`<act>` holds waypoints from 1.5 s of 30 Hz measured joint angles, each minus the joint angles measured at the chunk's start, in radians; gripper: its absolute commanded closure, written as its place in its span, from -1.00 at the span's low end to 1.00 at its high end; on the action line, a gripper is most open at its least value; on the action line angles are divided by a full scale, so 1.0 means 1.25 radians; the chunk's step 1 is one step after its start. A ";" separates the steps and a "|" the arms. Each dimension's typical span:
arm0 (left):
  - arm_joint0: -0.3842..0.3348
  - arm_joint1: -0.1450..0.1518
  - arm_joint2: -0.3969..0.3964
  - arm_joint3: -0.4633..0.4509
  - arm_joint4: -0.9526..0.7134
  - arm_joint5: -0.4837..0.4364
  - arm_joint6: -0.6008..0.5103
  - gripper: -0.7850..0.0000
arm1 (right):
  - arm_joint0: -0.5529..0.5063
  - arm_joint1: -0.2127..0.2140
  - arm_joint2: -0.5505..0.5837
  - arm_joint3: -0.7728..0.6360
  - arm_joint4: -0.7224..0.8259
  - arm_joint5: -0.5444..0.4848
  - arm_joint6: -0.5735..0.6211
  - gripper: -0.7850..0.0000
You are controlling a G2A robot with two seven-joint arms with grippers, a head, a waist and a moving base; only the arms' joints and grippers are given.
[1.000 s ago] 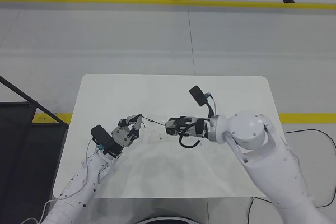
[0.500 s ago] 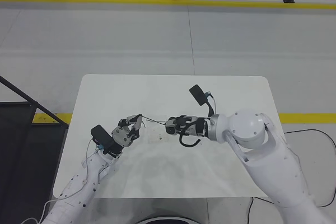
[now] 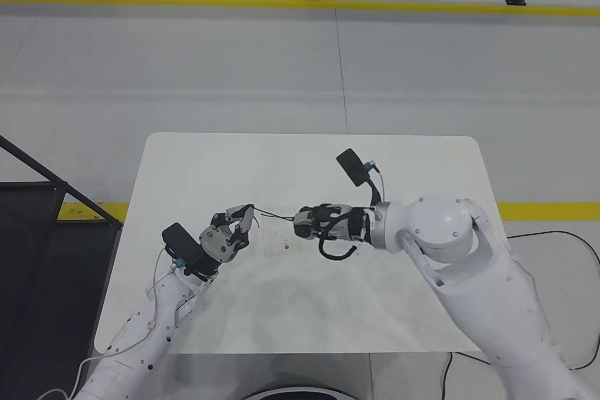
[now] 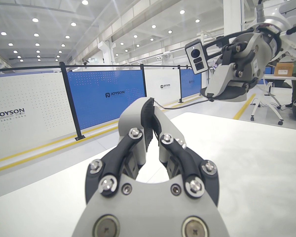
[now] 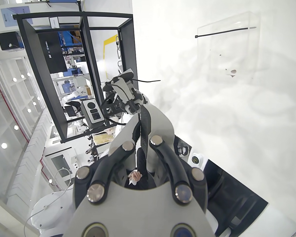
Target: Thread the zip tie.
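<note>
1. Top view: the zip tie [image 3: 272, 214] hangs stretched between both grippers, above the white table [image 3: 420, 170].
2. Left gripper [image 4: 150, 106] is clenched on one end.
3. Right gripper [image 4: 209, 97] pinches the other end, jaws closed.
4. A second tie [image 5: 224, 32] lies on a clear stand [image 5: 236, 57], well apart.

Left hand [image 3: 244, 214] and right hand [image 3: 299, 222] face each other closely, fingers pinched together.

Top cam overhead, down on table [image 3: 280, 160]; wrist cams close behind jaws, facing each other.
</note>
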 measured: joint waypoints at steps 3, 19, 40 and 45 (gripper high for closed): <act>0.000 0.000 0.000 0.000 0.000 0.000 0.000 1.00 | -0.001 0.000 0.003 0.000 0.013 -0.011 -0.004 1.00; 0.000 0.000 0.000 0.000 0.000 0.000 0.000 1.00 | -0.026 0.001 0.035 -0.007 0.089 -0.083 -0.027 1.00; 0.000 0.000 0.000 0.000 0.000 0.000 0.000 1.00 | -0.027 -0.001 0.030 0.005 0.129 -0.130 -0.049 1.00; 0.000 0.000 0.000 0.000 0.000 0.000 0.000 1.00 | -0.014 -0.001 0.017 0.012 0.113 -0.109 -0.037 1.00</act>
